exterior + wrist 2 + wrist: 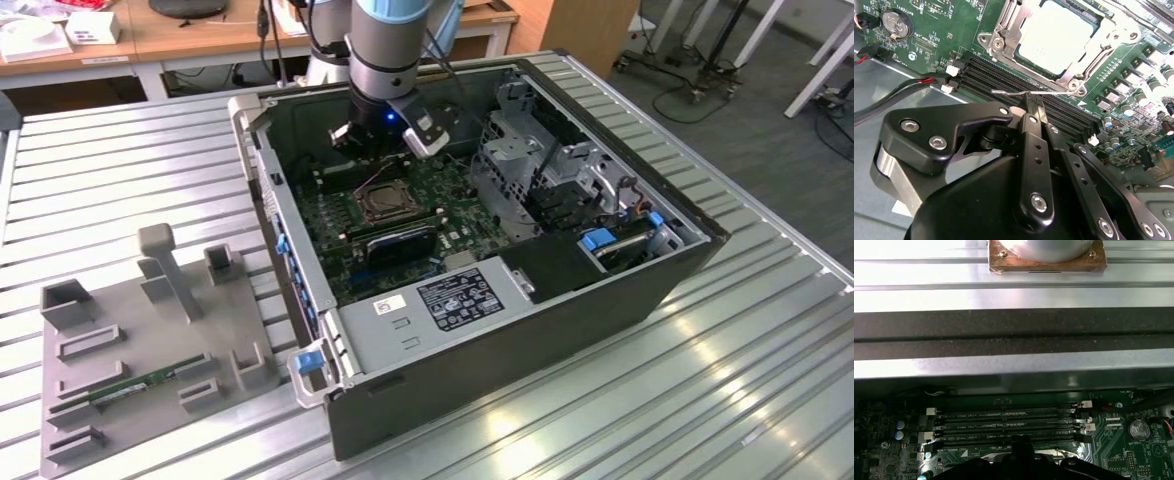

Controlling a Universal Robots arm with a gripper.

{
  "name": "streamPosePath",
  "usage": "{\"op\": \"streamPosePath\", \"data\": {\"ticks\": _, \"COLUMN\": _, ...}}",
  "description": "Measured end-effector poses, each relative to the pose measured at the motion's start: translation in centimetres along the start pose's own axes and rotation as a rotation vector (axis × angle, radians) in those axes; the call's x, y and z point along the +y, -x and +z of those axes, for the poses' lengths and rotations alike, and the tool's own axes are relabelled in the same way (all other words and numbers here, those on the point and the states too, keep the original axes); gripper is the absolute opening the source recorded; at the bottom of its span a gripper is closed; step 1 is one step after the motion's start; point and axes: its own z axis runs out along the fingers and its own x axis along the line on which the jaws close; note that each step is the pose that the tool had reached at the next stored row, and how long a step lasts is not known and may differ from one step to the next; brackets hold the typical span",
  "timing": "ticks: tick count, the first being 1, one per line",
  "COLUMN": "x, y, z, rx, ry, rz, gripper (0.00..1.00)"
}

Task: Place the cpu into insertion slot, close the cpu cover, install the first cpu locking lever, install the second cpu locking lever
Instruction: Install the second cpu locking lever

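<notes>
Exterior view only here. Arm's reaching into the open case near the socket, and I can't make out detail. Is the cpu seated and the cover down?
Observer: Yes. In the second wrist view the cpu sits in the insertion slot, with the cpu cover lying flat around it.
Operator: Gripper state?
Observer: The gripper is shut, its tips at a thin silvery locking lever beside the socket.
Operator: Lever latched?
Observer: Cannot tell. Its hooked end juts out above the black memory slots.
</notes>
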Motion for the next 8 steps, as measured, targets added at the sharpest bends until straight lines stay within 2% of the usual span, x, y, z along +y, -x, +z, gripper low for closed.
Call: {"op": "streamPosePath", "data": {"ticks": 8, "x": -0.04, "y": 0.18, "z": 0.19, "rx": 0.0009, "ry": 0.0002, "rz": 0.0, "gripper": 0.11}}
